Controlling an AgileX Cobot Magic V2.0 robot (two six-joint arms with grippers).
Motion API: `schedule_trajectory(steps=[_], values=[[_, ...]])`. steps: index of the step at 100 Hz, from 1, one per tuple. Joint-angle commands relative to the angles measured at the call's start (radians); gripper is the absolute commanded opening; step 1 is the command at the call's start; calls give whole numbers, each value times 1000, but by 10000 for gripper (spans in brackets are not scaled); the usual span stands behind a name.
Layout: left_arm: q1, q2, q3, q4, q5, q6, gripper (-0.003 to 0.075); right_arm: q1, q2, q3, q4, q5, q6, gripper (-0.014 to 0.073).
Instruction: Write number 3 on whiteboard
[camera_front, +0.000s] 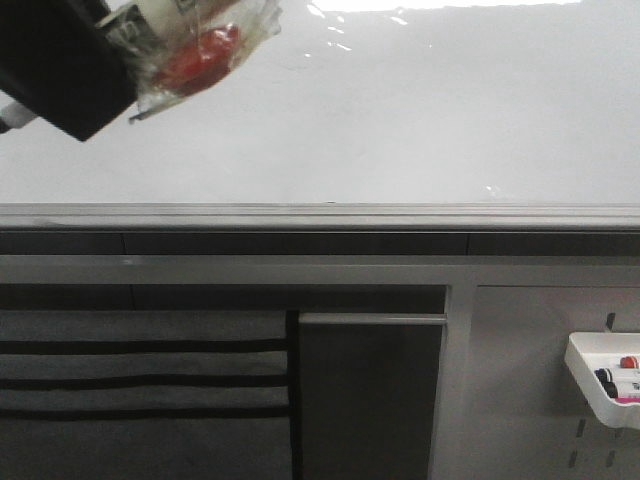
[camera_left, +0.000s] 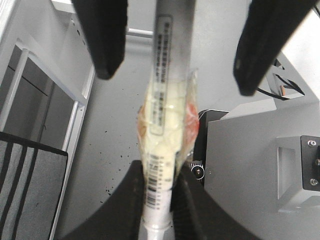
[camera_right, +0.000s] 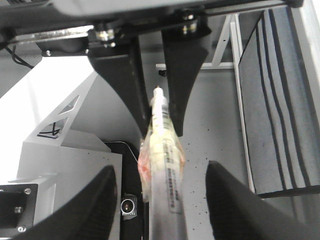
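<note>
Jaws of the left gripper (camera_left: 160, 187) are clamped on the lower barrel of a marker (camera_left: 165, 100), while the right gripper (camera_right: 161, 170) has its jaws spread wide on either side of it, touching nothing. The marker looks light and stiff, but its crinkled plastic wrap (camera_front: 205, 50) may be slippery, so the bare barrel seems the safer hold. The whiteboard (camera_front: 420, 130) is glossy, and no number 3 can be made out on it. A white tray (camera_front: 590, 385) of spare markers hangs well below, out of the way.

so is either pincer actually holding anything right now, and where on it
The left pincer clamps the white marker near one end, just past its taped wad. The right pincer is open astride the barrel, not gripping.
</note>
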Motion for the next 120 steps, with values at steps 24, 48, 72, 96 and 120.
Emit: schedule_trajectory(steps=[24,48,72,96,120], values=[[-8,-17,-34,-48,-23,23,-18,2,-22,-33,41,-27,-85,349],[-8,-17,-34,-48,-45,25,-18,2,-22,-33,41,-14,-85,267],[-8,-17,-34,-48,-45,25,-18,2,-22,-33,41,-15,-85,73],[-8,-17,-34,-48,-77,25,-18,2,-22,-33,41,-12,-85,-28],[-6,-19,-34,-32,-125,25,263,2,-24,-33,-32,-18,-58,-28]])
